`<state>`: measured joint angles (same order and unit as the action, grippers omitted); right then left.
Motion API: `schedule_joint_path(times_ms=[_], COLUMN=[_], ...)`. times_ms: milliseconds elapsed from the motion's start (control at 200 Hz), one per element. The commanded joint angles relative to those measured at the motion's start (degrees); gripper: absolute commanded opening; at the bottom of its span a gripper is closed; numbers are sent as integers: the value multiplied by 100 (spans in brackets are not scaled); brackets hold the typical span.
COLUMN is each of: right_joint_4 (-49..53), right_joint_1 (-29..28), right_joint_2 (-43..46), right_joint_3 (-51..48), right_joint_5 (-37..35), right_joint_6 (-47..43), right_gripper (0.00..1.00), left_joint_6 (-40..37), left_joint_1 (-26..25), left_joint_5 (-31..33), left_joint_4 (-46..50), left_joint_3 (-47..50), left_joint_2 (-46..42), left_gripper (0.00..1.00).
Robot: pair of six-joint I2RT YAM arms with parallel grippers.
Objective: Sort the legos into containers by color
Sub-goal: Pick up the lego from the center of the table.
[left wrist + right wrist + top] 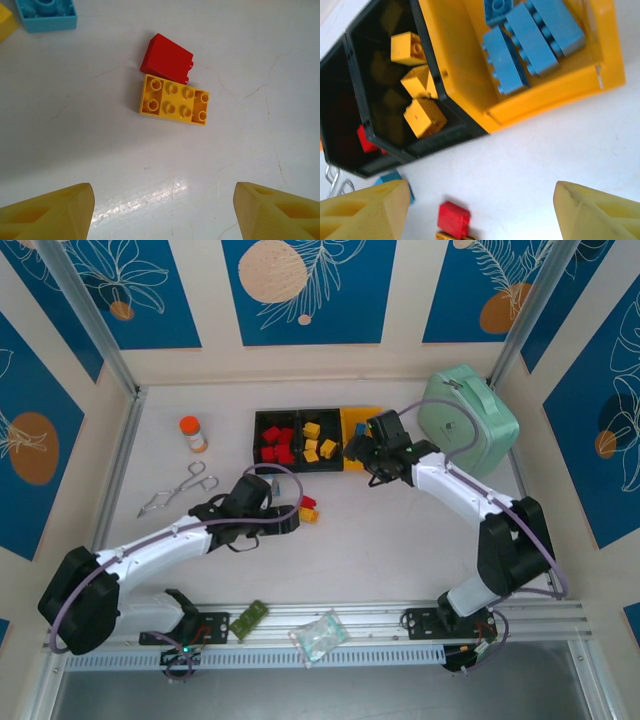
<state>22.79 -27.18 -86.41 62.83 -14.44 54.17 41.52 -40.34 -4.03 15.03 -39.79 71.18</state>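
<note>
Sort is mostly done. The yellow bin (547, 97) holds the blue bricks (530, 45), lying flat side by side. The black bin touching it (440, 137) has the yellow bricks (422, 117), and the black bin one further along from it (258, 435) has the red bricks (275, 445). One colour per bin, so each leftover has an obvious home.

Leftovers are on the bench (240, 150), on the near side of the yellow bin & off toward the black-bin end. There's a loose yellow brick (172, 100), studs up, w/ a loose red brick (167, 65) against its long edge. A loose blue brick (47, 15) lies apart from that pair, closer to the row.

Left hand (162, 215) is over the bench, further from the yellow bin than the pair. Its fingers are wide apart w/ nothing btwn them. Prob lining up on the loose yellow brick: flat & studs up, so easy to pinch, though the red one touching it may get nudged.

Right hand (480, 210) hovers over the bench just by the yellow bin's front wall, fingers spread, empty. Looks free for a next pick; the loose blue brick is the one that belongs in the yellow bin.
</note>
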Motion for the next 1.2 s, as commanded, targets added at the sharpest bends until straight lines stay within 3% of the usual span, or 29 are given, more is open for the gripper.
schedule_joint_path(times_ms=[0,555,1045,1196], right_joint_4=[-73,77,-50,-90], right_joint_1=[-85,-218,-271,-287], right_joint_2=[492,2671,2761,2773], right_joint_3=[-485,-2734,-3080,-3134], right_joint_5=[281,872,900,907], right_joint_6=[-332,-410,-184,-118], right_gripper=[76,79,77,77], left_joint_6=[-327,-1746,-2066,-1998], left_joint_1=[36,-375,-617,-634], left_joint_5=[-50,249,720,889], left_joint_4=[233,1185,1548,1683], left_joint_3=[-342,-2104,-2928,-3131], left_joint_2=[171,2231,3532,3797], left_gripper=[73,83,87,81])
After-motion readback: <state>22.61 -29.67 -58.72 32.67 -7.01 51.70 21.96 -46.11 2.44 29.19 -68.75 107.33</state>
